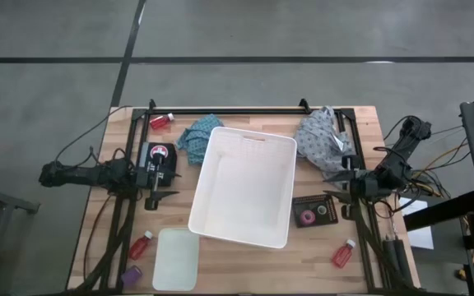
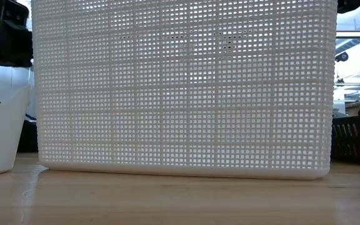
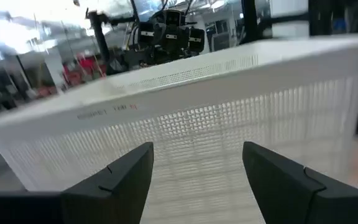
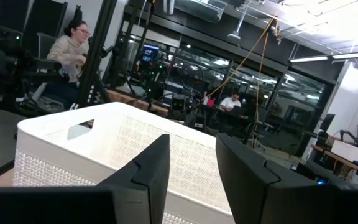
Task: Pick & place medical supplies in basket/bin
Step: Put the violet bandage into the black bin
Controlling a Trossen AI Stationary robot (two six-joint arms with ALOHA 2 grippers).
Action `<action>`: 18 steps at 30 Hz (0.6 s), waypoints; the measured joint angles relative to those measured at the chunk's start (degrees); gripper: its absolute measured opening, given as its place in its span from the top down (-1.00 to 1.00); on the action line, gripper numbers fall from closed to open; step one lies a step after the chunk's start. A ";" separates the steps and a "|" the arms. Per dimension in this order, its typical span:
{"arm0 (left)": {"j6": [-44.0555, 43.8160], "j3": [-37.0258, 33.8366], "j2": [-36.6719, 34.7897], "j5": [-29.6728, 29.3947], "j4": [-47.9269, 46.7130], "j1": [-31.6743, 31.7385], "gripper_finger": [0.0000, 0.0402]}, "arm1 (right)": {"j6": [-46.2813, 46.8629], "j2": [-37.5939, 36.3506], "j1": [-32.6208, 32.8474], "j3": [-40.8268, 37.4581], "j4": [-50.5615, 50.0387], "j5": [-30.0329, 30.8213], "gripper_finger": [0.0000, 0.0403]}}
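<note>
Now white basket [image 1: 243,187] mid-table, nothing visible inside; left gripper [image 1: 164,184] jaws spread, holding nothing, just left of basket; right gripper [image 1: 336,184] jaws slightly apart, holding nothing, just right of it; red bottles [image 1: 161,122], cloths, rolls scattered around.

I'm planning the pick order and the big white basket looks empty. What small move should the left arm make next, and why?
Probably swing the left gripper back toward the small red bottle with a white cap at the table's far left corner. Its jaws stand open and hold nothing, the large white plastic basket has nothing inside, and that bottle lies clear of the teal patterned bunched cloth.
</note>
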 joint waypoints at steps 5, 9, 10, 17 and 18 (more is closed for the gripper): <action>-18.10 0.00 0.02 -5.08 0.33 0.05 -0.26 | 0.00 0.00 0.01 0.00 0.00 0.00 0.37; -21.80 0.02 0.04 -6.27 0.37 0.07 -0.26 | 0.00 0.00 0.02 0.00 0.00 0.00 0.39; -21.78 0.08 0.17 -6.27 0.34 0.07 -0.26 | 0.01 0.00 0.02 0.00 0.00 0.00 0.40; -22.11 9.87 6.41 -6.49 -5.13 -0.04 -0.26 | 0.00 0.02 0.06 -0.02 0.02 0.00 0.42; -22.11 11.38 8.35 -6.48 -5.47 -0.10 -0.26 | 0.00 0.04 0.07 -0.02 0.01 0.01 0.42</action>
